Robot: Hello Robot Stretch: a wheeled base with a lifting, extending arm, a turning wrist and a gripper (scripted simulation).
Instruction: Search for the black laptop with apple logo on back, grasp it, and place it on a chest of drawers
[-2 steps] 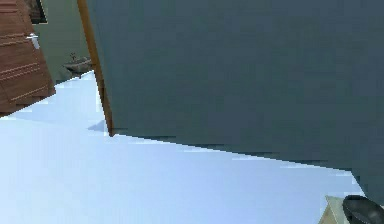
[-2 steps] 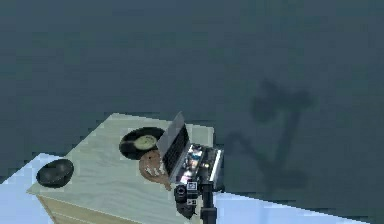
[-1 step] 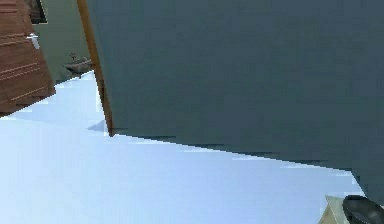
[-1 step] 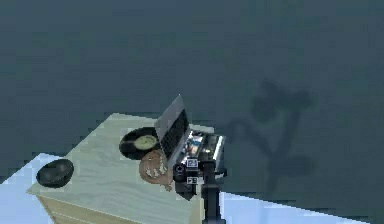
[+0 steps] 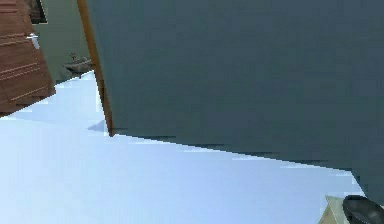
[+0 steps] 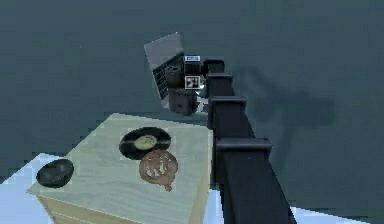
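Note:
An open laptop with a grey keyboard face hangs tilted against the dark wall in the arm side view, clear of every surface. My gripper holds it at the far end of the dark arm bar, next to the white marker squares. Just below and toward the view's left stands a light wooden chest, whose far edge lies under the laptop.
On the chest top lie a black disc, a brown round ornament and a dark bowl. The forward view has a dark wall close ahead, a wooden door at left, pale floor, and the chest's corner at bottom right.

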